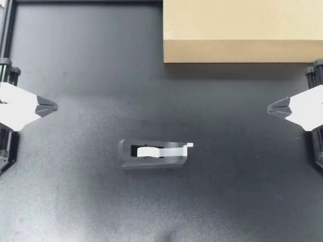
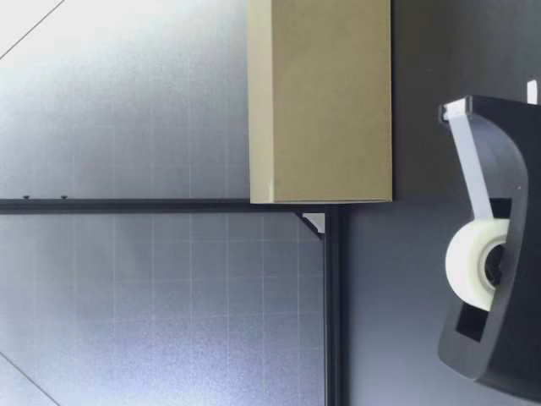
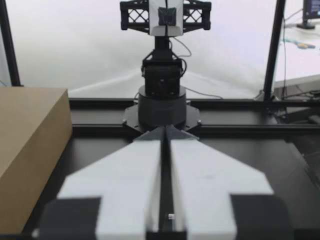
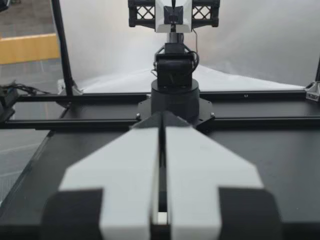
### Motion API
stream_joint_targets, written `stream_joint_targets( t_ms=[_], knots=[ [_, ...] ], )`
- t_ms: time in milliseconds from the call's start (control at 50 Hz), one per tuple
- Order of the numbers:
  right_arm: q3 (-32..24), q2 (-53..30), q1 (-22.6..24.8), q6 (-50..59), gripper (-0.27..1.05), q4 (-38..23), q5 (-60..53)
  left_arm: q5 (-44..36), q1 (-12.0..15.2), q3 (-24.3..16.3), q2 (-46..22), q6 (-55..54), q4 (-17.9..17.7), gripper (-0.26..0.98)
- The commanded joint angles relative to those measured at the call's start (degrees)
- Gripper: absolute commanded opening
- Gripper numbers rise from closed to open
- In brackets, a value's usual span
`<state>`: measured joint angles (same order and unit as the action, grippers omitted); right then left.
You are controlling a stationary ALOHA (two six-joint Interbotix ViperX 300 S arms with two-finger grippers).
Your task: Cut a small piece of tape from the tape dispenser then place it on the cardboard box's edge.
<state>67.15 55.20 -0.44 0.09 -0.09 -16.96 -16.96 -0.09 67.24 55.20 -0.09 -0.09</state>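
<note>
The tape dispenser [image 1: 153, 154] sits near the middle of the black table [image 1: 91, 60]. Its white roll of tape [image 1: 149, 150] is inside, and a strip [image 1: 174, 149] runs along to the cutter end. The cardboard box [image 1: 242, 30] lies at the far side, well apart from the dispenser, and part of it runs out of the top view. The left gripper [image 1: 53, 107] and the right gripper [image 1: 270, 108] wait at the two sides, far from the dispenser. From above only their front ends show. Both are closed up tight, holding nothing. From table height the dispenser is partly cut off. Beside the left gripper only one corner of the box shows.
</note>
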Motion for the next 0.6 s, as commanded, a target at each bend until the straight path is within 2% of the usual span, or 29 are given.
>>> stream_joint_targets(
  t_ms=[0, 240, 400, 580],
  knots=[
    [-0.7, -0.4, -0.1, -0.1, -0.08, -0.1, -0.4, -1.2, -0.6, -0.7, -0.1, 0.4, 0.0, -0.08],
    [-3.7, -6.7, -0.4, 0.1, -0.12, 0.2, -2.7, -3.6, -0.6, 0.3, -0.5, 0.4, -0.1, -0.09],
    [-9.7, -16.2, -2.3, 1.1, -0.11, 2.0, -1.2, -4.4, -0.6, 0.5, -0.9, 0.4, -0.1, -0.09],
    [-17.6, -27.1, -3.2, 3.8, -0.11, 2.8, 6.8, -4.4, -0.6, 1.0, -1.5, 0.4, 0.0, -0.09]
  ],
)
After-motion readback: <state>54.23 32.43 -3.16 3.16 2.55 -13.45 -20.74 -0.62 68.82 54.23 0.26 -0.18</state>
